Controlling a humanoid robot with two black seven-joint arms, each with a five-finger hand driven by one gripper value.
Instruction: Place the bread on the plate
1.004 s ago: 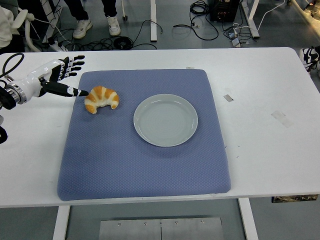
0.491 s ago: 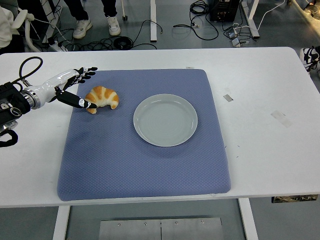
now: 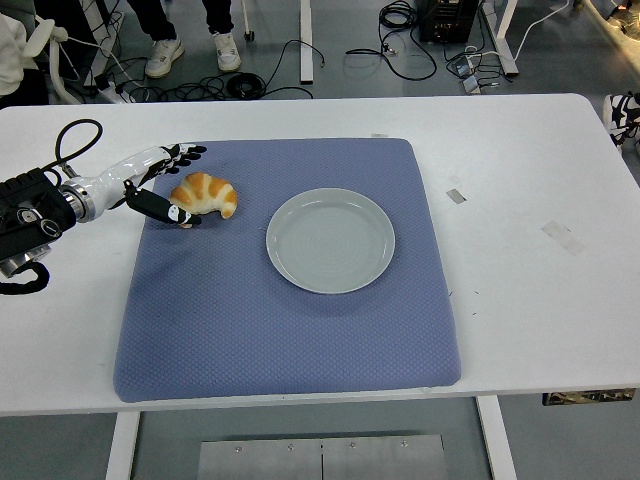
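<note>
Golden-brown striped croissant lies on the blue quilted fabric mat, upper left part, left of the round pale grey ceramic plate and apart from it. Left hand reaches in from the left edge, fingers spread around the croissant's left end, thumb tip touching its lower end; nothing gripped. Mat is open below croissant and plate. White counter is bare to the right except small tape bits. No readable writing.

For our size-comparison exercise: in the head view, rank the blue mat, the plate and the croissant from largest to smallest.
1. blue mat
2. plate
3. croissant
</note>
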